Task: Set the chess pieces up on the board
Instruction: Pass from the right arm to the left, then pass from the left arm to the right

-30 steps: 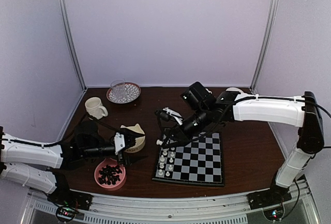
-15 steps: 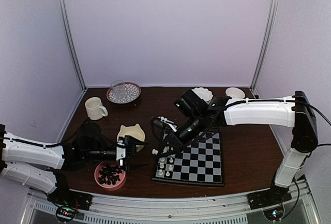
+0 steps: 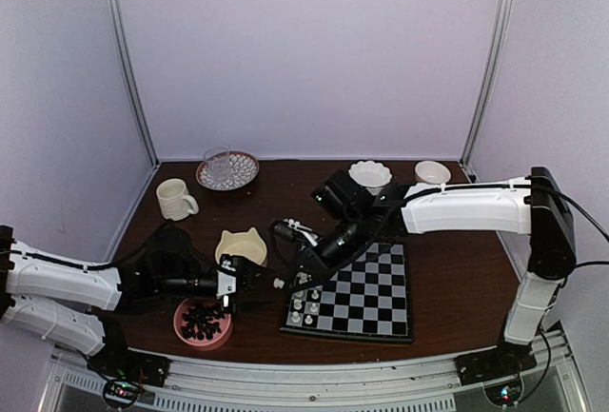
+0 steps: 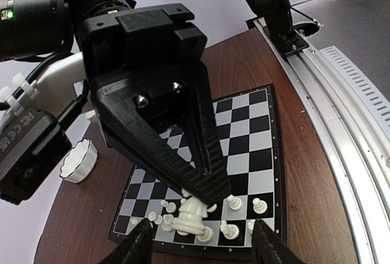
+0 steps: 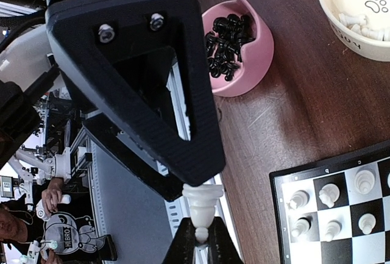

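The board [image 3: 366,293] lies at the front centre with several white chess pieces [image 3: 304,304] upright on its left files. They also show in the left wrist view [image 4: 260,205] and the right wrist view [image 5: 329,194]. My right gripper [image 3: 290,274] hangs just left of the board, shut on the top of a white chess piece [image 5: 200,205]. It holds the piece out sideways. My left gripper [image 3: 236,284] is open. Its fingers [image 4: 139,247] stand wide either side of the held piece [image 4: 192,216], which sits at the right gripper's tips [image 4: 204,194].
A pink bowl [image 3: 181,324] of black pieces sits front left, also in the right wrist view [image 5: 256,63]. A cream cat-eared bowl [image 3: 241,244] holds white pieces behind it. A mug [image 3: 176,198], a glass on a plate [image 3: 226,169] and two white bowls [image 3: 369,174] stand at the back.
My right arm has swung left off the board with the white piece, towards my left gripper. My left gripper has drawn back a little from the cream bowl.
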